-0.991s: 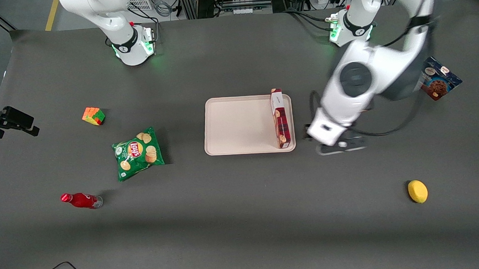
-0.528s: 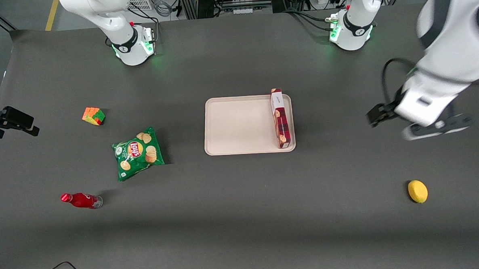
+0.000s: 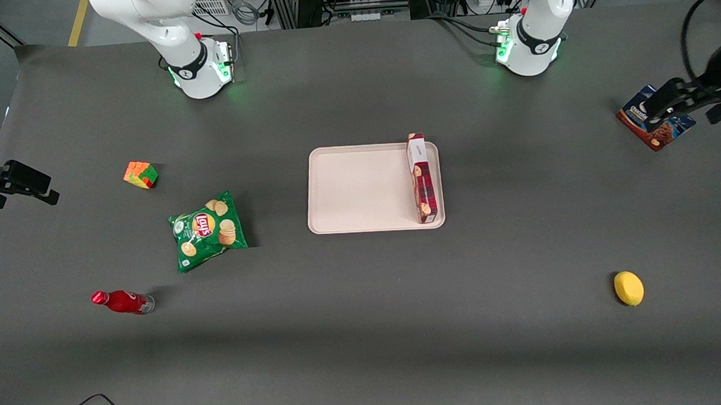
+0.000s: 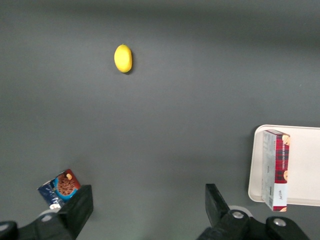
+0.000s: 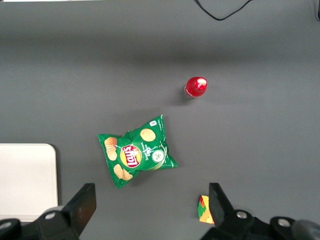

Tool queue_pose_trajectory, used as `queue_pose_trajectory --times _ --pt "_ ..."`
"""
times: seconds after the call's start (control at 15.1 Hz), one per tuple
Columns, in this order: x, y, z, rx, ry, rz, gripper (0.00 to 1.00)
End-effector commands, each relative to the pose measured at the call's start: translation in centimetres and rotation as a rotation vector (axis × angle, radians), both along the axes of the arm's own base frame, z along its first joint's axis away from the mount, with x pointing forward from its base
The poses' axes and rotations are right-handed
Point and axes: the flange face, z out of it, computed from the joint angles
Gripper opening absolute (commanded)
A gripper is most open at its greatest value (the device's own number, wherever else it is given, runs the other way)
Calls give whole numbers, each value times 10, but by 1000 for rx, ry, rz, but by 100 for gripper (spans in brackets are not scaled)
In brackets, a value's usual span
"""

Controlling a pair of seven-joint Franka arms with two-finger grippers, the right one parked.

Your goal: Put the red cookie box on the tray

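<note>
The red cookie box (image 3: 422,176) lies on the pale pinkish-beige tray (image 3: 360,190), along the tray's edge toward the working arm's end, with its white label end farther from the front camera. Both show in the left wrist view, the box (image 4: 276,170) on the tray (image 4: 305,160). My left gripper (image 3: 694,106) is open and empty, high above the table at the working arm's end, well away from the tray. Its fingers (image 4: 80,205) stand wide apart with only bare table between them.
A dark blue and brown cookie package (image 3: 662,133) lies far below the gripper and off to one side. A yellow lemon (image 3: 628,288) lies nearer the front camera. Toward the parked arm's end lie a green chips bag (image 3: 208,230), a colour cube (image 3: 141,174) and a red bottle (image 3: 121,302).
My left arm has swung away from beside the tray toward the working arm's end of the table, gripper empty. The red cookie box has stayed on the tray.
</note>
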Motion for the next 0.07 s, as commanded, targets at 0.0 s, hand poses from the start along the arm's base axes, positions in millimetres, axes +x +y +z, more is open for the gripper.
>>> queue_pose_trajectory --times 0.0 --pt "-10 14 4 -14 24 -5 100"
